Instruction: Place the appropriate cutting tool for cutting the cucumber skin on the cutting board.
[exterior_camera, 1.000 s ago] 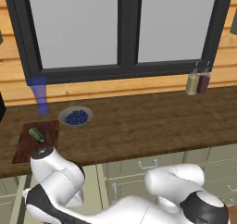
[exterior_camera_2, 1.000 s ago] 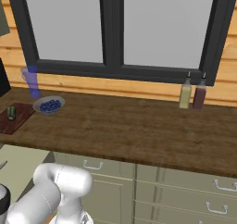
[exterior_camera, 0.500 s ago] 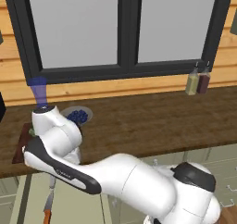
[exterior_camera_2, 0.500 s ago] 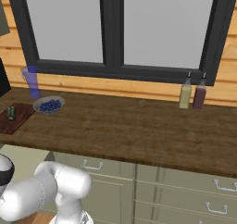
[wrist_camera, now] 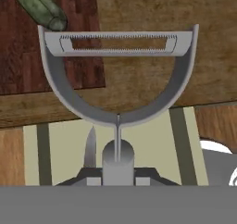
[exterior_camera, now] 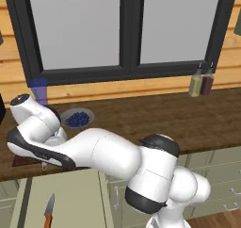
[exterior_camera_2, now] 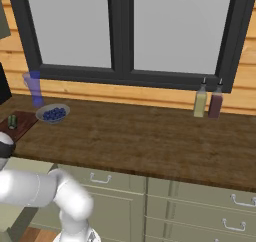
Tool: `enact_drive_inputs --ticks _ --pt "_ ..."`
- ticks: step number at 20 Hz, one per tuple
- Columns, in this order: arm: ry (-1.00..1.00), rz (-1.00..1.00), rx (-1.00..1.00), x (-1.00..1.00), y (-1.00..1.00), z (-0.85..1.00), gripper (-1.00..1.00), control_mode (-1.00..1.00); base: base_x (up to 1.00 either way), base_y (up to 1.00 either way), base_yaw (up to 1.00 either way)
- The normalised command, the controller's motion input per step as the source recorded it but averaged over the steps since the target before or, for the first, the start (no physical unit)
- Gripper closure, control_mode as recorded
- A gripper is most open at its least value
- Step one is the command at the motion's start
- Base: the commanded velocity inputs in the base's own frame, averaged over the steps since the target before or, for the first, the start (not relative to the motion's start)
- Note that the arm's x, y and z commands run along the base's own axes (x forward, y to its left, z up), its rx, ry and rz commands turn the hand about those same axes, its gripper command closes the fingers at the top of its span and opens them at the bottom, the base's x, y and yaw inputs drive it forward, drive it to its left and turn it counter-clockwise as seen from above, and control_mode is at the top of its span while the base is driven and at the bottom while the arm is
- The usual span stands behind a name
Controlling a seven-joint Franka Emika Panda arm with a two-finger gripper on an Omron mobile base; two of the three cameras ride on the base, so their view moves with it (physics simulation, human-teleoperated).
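Peeler [wrist_camera: 118, 79] already gripped by its handle between the closed gripper [wrist_camera: 118, 165] jaws and carried over the counter [exterior_camera_2: 150, 136] edge, beside the cutting board [wrist_camera: 41, 42] with the cucumber [wrist_camera: 39, 6], so only moving over and releasing left

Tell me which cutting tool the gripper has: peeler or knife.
The grey peeler, its rounded head above the gripper. The orange-handled knife lies low, ungripped.

Cucumber [wrist_camera: 37, 6] cut off; arm hides board [wrist_camera: 46, 38].
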Motion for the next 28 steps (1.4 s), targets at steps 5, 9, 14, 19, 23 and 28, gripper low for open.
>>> enact_drive_inputs --ticks 5,9,14,19,23,28 --pt "0.01 -0.01 0.00 1.00 0.24 -0.24 1.00 -1.00 0.00 0.00 0.00" --pt "0.16 0.00 0.00 0.98 0.32 -0.54 1.00 -1.00 0.00 0.00 0.00" --pt "0.11 0.00 0.00 0.66 0.05 -0.63 1.00 -1.00 0.00 0.00 0.00" --pt "0.00 0.00 0.00 0.17 0.15 -0.62 1.00 -1.00 0.00 0.00 0.00" --pt "-0.02 0.00 0.00 -0.04 0.26 -0.62 -1.00 -1.00 0.00 0.00 0.00" --pt "-0.04 0.00 0.06 -0.07 -0.28 -0.04 -1.00 -1.00 0.00 0.00 0.00"
